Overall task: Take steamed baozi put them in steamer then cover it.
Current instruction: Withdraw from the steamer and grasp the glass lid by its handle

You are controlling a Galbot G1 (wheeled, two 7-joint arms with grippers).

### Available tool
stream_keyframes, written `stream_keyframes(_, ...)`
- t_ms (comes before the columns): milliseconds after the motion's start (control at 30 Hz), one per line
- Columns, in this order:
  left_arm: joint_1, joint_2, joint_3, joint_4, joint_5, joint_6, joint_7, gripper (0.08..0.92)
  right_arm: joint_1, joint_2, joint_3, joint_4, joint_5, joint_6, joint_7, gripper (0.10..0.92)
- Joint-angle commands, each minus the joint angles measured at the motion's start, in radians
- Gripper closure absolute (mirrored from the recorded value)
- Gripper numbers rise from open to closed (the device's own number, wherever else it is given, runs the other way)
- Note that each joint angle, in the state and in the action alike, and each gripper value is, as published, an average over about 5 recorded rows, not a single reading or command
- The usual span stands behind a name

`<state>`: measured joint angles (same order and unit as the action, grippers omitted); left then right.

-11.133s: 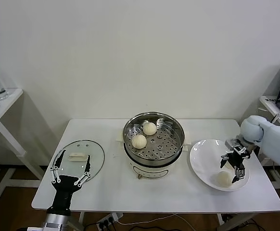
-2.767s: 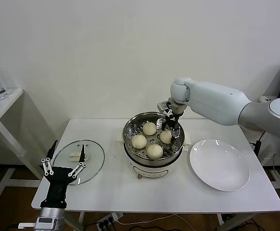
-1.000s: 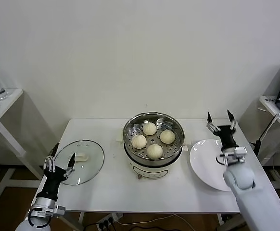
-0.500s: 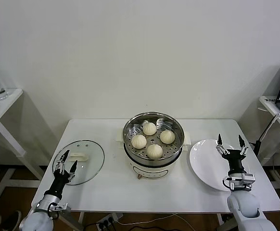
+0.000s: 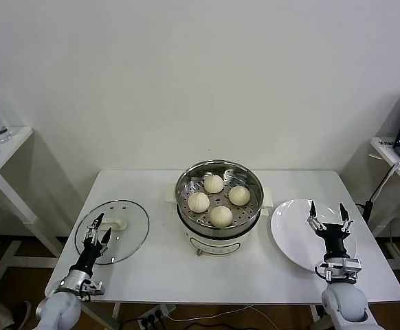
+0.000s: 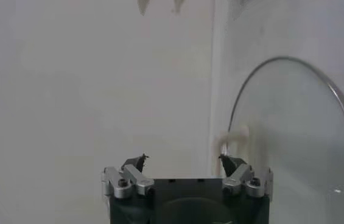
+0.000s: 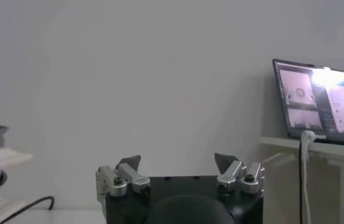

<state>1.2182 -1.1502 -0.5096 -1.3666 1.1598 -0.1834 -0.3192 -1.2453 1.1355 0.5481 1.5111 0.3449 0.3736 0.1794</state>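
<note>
White wall fills the space behind my white bench (image 5: 152, 275), which carries everything I am working with. At its middle stands the steamer (image 5: 218, 206), uncovered, with all four steamed baozi (image 5: 220, 216) resting on its perforated floor, spaced apart in a loose diamond. Nothing sits above the pot or blocks its open top.

Off to my left lies the cover (image 5: 121, 220), flat on the bench with its white handle (image 5: 114, 223) facing up, well apart from the steamer. My left end effector (image 5: 95, 232) points roughly level, away from me, above the left part of that cover, its fingers spread apart and gripping nothing; the left wrist view shows the cover's metal rim (image 6: 293, 64) curving just beyond my fingertips.

To my right, a bare white plate (image 5: 296, 240) rests just beside the steamer. My right end effector (image 5: 326, 218) points roughly level, away from me, above the right part of the plate, fingers likewise apart and empty.

Beyond the bench, a small side table (image 5: 1, 155) stands at the far left, and a laptop (image 7: 321, 100) with a lit screen sits on a desk at the far right.
</note>
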Motion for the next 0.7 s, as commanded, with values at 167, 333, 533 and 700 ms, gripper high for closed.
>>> stream_keyframes(167,-0.084,-0.011,0.021,0.121,0.044,0.01,-0.035,0.177,-0.017,0.012,0.011,-0.003,-0.019,0.005,-0.004,0.203)
stream_keyframes(333,-0.096,-0.021,0.024,0.131,0.043,0.02,-0.044,0.177,-0.022,0.019,0.012,-0.003,-0.025,0.008,-0.006,0.203)
stream_keyframes(533,-0.11,-0.027,0.029,0.129,0.042,0.034,-0.049,0.177,-0.027,0.029,0.013,-0.006,-0.036,0.014,-0.008,0.203)
stream_keyframes(700,-0.124,-0.032,0.038,0.142,0.042,0.043,-0.048,0.177,-0.025,0.033,0.011,-0.008,-0.045,0.016,-0.009,0.203)
